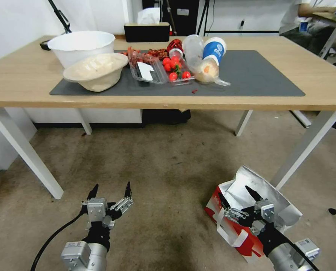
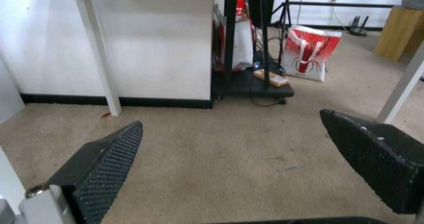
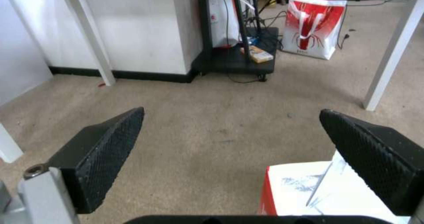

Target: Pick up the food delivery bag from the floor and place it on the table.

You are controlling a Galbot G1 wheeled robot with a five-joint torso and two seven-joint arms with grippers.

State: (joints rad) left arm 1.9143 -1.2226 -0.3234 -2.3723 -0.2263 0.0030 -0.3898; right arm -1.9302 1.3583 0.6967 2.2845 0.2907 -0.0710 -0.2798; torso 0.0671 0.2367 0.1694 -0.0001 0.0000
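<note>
The food delivery bag (image 1: 273, 194) stands open on the brown-grey floor (image 1: 168, 169) beside the table's right front leg, showing its foil lining, red sides and a white strap. My right gripper (image 1: 235, 192) hovers open just above its mouth; in the right wrist view a white and red corner of the bag (image 3: 304, 191) lies under the open right gripper (image 3: 233, 110). My left gripper (image 1: 111, 186) hangs open and empty over bare floor to the left, and the left wrist view shows the left gripper (image 2: 232, 118) the same way. The light-wood table (image 1: 17, 82) with its dark grey mat (image 1: 258, 75) stretches ahead.
Two bowls (image 1: 94, 71), plastic trays with tomatoes (image 1: 175, 69) and cups crowd the mat's left and middle, with a tissue box behind the mat. White table legs (image 1: 25, 154) (image 1: 307, 145) flank the floor. Another red-and-white bag (image 3: 313, 25) and a black cart (image 2: 251, 85) stand beyond the table.
</note>
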